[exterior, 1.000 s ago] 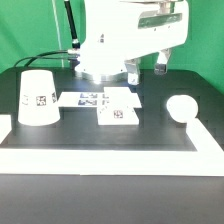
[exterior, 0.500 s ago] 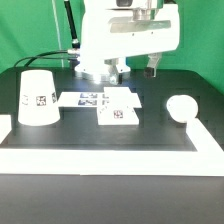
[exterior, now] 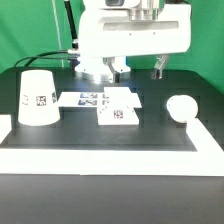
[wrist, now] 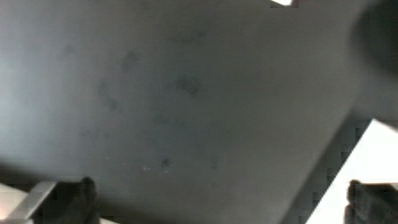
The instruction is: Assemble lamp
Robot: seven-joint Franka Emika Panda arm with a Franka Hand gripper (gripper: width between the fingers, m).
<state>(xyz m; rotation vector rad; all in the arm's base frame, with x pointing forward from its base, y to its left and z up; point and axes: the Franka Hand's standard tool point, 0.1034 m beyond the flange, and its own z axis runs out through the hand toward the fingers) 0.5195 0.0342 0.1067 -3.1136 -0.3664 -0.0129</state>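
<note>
Three loose pieces of the small white plastic lamp are sitting on the black tabletop [exterior: 150,130], none of them joined up. The tapered white cup-like shade [exterior: 37,98] is over on the exterior view's left, standing wide end down with a black-and-white tag facing the camera. The flat square white base [exterior: 117,113] lies near the middle, tag facing the camera, right at the front edge of the marker board [exterior: 85,98]. Can't honestly tell if the two touch or just sit edge to edge. The round white bulb [exterior: 181,107] is off on the exterior view's right, well apart from the other two.

As for me, my two-finger gripper [exterior: 139,69] hangs up off the table behind the marker board as the exterior view sees it, jaws spread wide and holding nothing. The wrist view backs that up: my dark fingertips [wrist: 63,200] sit far apart, with only bare dark tabletop between them, blurry as it is. A raised white border [exterior: 100,150] runs along the front of the table.
</note>
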